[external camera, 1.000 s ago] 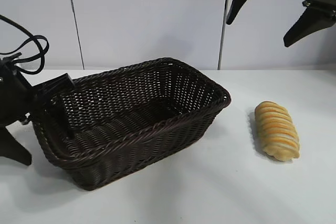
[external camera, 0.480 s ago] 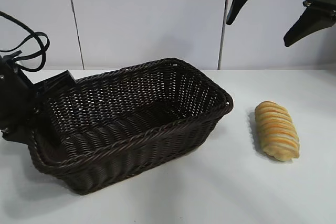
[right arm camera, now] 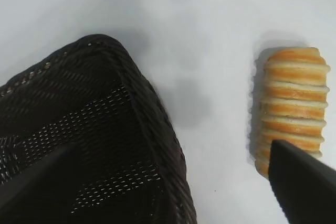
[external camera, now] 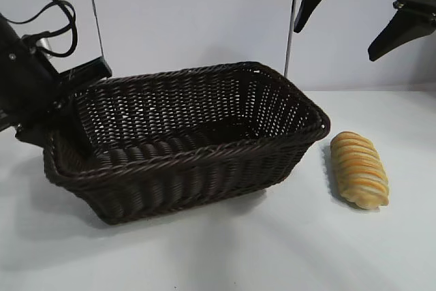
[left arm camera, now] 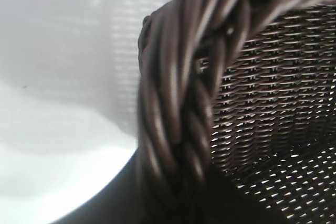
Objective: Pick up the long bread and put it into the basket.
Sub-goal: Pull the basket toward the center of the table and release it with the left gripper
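One basket (external camera: 197, 148) sits on the white table (external camera: 272, 250), its left end tilted up. The left gripper (external camera: 58, 110) pinches its braided rim there. One long bread (external camera: 359, 169) lies just right of the basket. The right gripper (external camera: 354, 15) hangs spread wide above the bread.

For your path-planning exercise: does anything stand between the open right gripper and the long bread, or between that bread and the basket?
Nothing visible does. The right gripper hangs open above the long bread, with only air between. Bare table separates the bread from the basket, whose rim the left gripper holds, tilted.
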Controlling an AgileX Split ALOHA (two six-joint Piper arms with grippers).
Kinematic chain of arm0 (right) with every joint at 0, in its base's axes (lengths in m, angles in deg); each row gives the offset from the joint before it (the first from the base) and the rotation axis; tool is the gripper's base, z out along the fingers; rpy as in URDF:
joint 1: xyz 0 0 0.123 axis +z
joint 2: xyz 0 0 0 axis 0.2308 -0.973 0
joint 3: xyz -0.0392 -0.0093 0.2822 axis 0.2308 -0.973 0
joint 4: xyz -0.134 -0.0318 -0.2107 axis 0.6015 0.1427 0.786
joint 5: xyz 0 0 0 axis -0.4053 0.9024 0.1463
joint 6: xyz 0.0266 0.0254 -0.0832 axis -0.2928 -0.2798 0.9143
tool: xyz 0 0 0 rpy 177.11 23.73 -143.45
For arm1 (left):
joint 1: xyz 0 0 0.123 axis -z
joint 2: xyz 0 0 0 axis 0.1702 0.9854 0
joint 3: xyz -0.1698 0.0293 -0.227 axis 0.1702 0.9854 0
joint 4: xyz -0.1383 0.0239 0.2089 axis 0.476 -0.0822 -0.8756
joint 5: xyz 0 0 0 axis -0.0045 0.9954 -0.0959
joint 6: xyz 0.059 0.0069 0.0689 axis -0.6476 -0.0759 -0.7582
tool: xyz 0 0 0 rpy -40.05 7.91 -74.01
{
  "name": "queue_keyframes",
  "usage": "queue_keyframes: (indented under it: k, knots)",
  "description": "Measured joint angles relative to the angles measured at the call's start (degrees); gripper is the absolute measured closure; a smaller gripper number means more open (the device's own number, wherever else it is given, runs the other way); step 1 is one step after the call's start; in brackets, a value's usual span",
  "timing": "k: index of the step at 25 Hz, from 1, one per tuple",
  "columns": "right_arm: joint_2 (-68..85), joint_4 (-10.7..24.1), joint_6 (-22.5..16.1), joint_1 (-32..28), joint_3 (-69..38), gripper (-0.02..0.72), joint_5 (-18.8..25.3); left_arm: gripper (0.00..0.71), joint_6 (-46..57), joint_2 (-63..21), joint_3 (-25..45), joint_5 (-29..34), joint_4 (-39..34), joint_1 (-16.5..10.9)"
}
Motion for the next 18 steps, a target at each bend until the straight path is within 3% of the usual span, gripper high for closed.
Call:
queue_keyframes:
  k: [10, 18]
  knots:
    - [0.0, 0.0, 0.0, 0.0, 0.0, 0.008, 0.2, 0.609, -0.2, 0.1, -5.6, 1.8, -4.6, 0.0]
    - [0.0, 0.0, 0.0, 0.0, 0.0, 0.008, 0.1, 0.609, -0.5, 7.8, -9.6, 3.0, -4.7, 1.7]
